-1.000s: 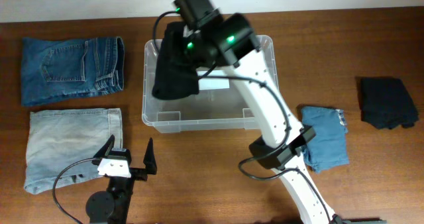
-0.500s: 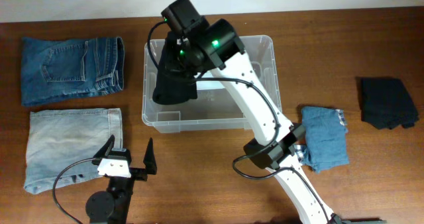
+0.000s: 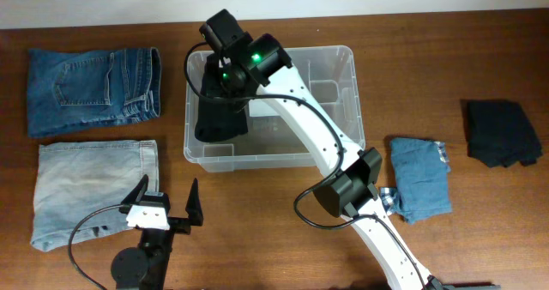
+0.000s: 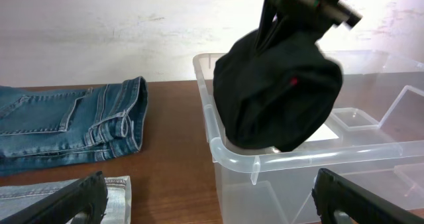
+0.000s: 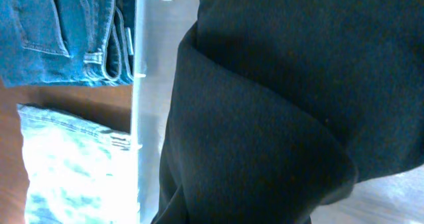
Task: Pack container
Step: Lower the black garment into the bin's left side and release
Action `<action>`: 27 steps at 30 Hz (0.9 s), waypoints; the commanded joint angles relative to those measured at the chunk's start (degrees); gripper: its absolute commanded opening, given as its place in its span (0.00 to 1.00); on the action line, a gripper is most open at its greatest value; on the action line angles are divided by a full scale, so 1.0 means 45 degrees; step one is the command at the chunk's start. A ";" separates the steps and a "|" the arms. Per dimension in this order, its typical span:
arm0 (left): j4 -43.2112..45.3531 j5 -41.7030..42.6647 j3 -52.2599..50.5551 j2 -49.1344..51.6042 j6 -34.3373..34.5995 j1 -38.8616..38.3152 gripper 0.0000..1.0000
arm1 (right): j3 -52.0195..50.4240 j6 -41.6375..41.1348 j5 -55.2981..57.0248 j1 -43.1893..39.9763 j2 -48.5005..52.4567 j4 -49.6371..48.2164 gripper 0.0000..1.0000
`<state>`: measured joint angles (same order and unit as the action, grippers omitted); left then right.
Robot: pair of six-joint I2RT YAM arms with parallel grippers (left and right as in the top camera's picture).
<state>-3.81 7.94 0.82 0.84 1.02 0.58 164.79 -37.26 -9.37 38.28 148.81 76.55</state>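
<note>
The container (image 3: 352, 93) is clear glossy plastic; the black garment (image 3: 219, 118) matt cloth; the worktop (image 3: 480, 230) smooth brown wood; the jeans (image 3: 86, 88) denim.

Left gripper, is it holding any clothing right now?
No, the left gripper stands wide open with nothing in it.
</note>
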 commanded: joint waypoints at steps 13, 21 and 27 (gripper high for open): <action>-0.0024 -0.0049 -0.0073 -0.0097 -0.0194 0.0073 0.99 | -0.2973 0.0238 -0.1443 -0.0024 0.0044 -0.2074 0.12; -0.0024 -0.0049 -0.0073 -0.0097 -0.0194 0.0073 0.99 | -0.2982 0.1219 0.0136 -0.0034 0.0044 -0.1583 0.84; -0.0024 -0.0044 -0.0073 -0.0097 -0.0194 0.0073 0.99 | -0.2973 0.3021 0.2963 -0.0049 0.0034 -0.0928 0.96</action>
<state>-3.84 7.94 0.82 0.84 1.02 0.58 151.59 -29.43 -5.15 38.24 149.12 71.70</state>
